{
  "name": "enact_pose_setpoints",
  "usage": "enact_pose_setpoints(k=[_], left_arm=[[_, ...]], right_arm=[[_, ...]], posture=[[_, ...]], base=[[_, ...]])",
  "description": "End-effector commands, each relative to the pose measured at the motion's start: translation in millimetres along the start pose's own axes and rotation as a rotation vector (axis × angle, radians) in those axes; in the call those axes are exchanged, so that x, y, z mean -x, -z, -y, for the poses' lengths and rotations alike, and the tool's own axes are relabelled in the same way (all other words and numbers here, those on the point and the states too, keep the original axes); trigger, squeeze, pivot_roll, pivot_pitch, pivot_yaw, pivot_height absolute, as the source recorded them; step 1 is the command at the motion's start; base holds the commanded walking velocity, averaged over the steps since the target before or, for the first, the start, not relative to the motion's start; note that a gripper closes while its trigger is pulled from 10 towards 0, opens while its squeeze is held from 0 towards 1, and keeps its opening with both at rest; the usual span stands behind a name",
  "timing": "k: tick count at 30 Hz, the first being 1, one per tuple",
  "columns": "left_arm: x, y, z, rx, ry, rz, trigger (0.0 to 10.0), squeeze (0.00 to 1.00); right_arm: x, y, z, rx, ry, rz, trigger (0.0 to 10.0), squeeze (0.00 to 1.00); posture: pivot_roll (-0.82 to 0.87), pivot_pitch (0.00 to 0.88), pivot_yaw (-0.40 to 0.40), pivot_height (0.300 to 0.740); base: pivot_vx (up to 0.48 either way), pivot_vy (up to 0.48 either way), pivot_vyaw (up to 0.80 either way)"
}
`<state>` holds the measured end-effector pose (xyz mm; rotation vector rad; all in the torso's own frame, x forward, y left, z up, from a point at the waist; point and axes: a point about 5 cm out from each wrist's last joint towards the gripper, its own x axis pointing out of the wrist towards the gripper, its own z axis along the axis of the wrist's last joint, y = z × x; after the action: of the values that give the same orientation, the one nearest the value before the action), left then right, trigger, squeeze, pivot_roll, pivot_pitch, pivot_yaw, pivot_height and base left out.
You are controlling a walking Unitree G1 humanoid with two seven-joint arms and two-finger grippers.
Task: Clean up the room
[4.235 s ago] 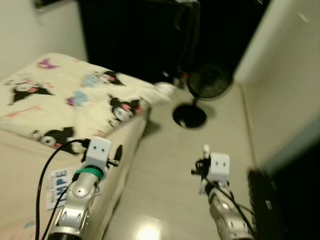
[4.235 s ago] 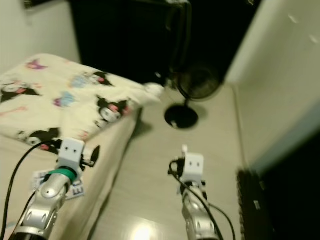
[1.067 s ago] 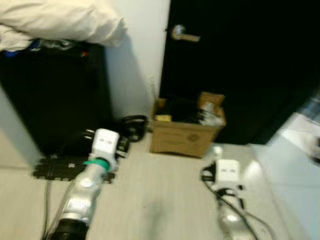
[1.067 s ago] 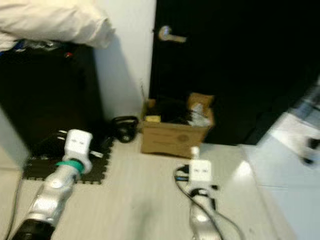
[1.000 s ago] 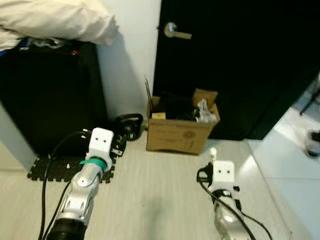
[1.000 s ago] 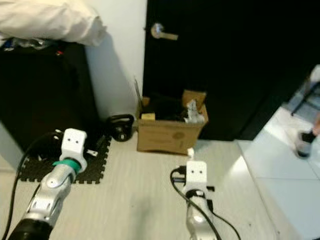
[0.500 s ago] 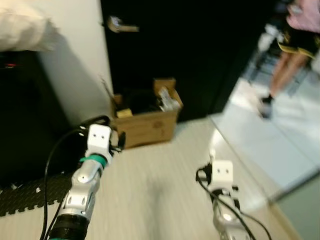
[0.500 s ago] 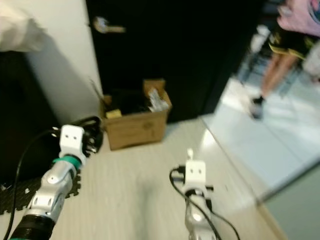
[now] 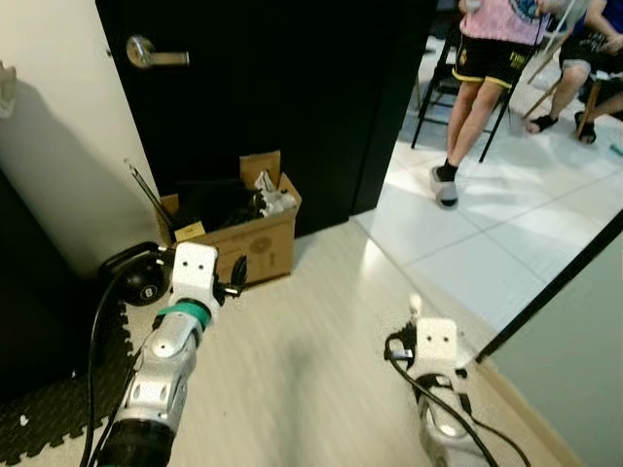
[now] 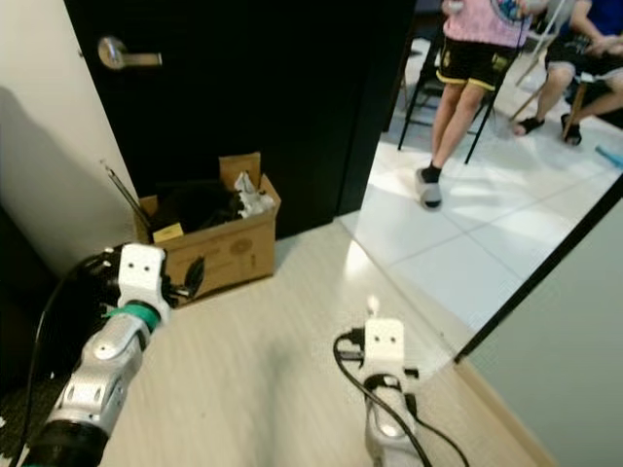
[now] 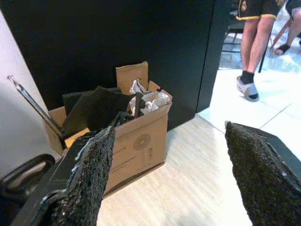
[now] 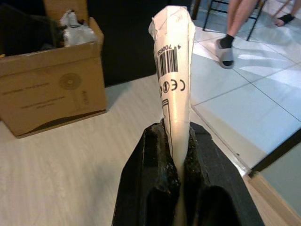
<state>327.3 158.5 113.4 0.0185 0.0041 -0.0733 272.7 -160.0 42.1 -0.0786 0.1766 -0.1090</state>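
The right gripper (image 12: 176, 155) was clamped on a white paper-wrapped tube (image 12: 175, 80) bearing a barcode, held upright above the pale wood floor (image 9: 311, 370). The left gripper (image 11: 164, 179) hung with its fingers spread wide and nothing between them, facing a cardboard box (image 9: 238, 233) of dark items and crumpled paper set against the black door (image 9: 292, 97). A kettlebell (image 9: 136, 277) sat beside the box. A person's legs (image 9: 467, 107) stood on the white tiles beyond the doorway.
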Motion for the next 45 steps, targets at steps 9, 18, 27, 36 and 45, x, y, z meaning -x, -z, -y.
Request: enact_pose_setpoints(k=[9, 18, 27, 36, 45], left_arm=[[-0.3, -1.0, 1.0, 0.025, 0.005, 0.009, 10.0, 0.0], [0.2, -1.2, -3.1, 0.033, -0.009, 0.008, 10.0, 0.0], [3.6, 2.3, -0.5, 0.042, -0.005, 0.0, 10.0, 0.0], [7.2, 3.2, -4.2, 0.037, -0.016, -0.004, 10.0, 0.0], [10.4, 5.0, -3.6, 0.042, -0.023, -0.008, 10.0, 0.0]], right_arm=[[-2.5, 1.9, 5.8, -0.043, 0.027, -0.024, 10.0, 0.0], [-2.9, 2.7, 7.7, 0.009, 0.025, -0.037, 10.0, 0.0], [-2.7, 3.8, 7.7, -0.023, 0.015, -0.048, 10.0, 0.0], [-2.1, 3.6, 6.3, -0.002, -0.007, -0.044, 10.0, 0.0], [-2.6, 3.3, 7.8, 0.0, -0.012, -0.052, 10.0, 0.0]], posture=[[0.1, 0.0, 0.05, 0.74], [0.09, 0.0, 0.043, 0.74], [0.08, 0.0, 0.043, 0.74], [0.08, 0.0, 0.03, 0.74], [0.08, 0.0, 0.021, 0.74]], base=[[0.147, 0.0, 0.0], [0.306, 0.0, 0.0], [0.333, 0.0, 0.0], [0.335, 0.0, 0.0], [0.33, 0.0, 0.0]])
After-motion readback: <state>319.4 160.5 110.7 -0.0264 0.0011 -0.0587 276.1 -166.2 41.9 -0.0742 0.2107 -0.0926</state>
